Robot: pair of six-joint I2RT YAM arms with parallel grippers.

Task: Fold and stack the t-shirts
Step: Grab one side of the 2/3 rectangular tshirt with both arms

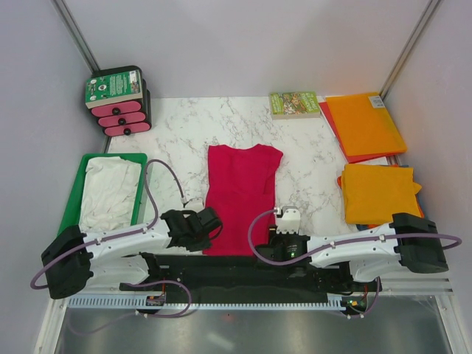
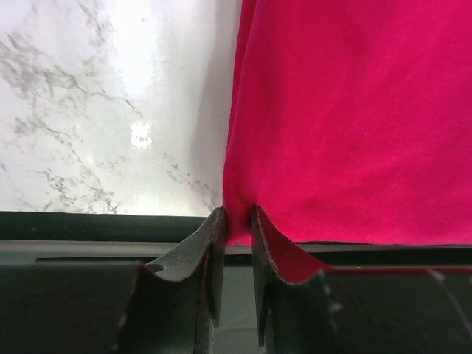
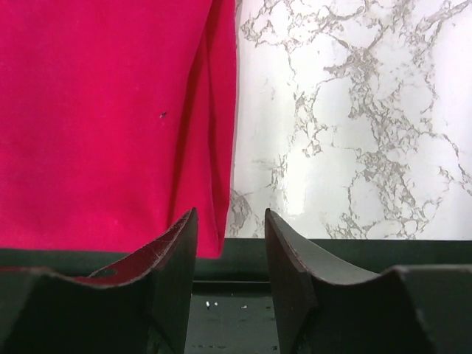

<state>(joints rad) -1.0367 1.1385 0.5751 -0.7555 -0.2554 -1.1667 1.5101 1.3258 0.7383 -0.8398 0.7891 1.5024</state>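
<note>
I count one red t-shirt (image 1: pixel 240 195) flat at the table centre, one white t-shirt (image 1: pixel 110 193) in the green tray (image 1: pixel 74 199), two orange t-shirts (image 1: pixel 378 193) at right. My left gripper (image 2: pixel 237 221) pinches the red hem; the right gripper (image 3: pixel 231 221) gapes empty beside it.

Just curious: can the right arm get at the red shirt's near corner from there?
Probably yes: the right gripper is open right at the near corner of the red t-shirt, with nothing lying between.

Bare marble (image 1: pixel 310 173) beside crimson t-shirt (image 1: pixel 240 192)
</note>
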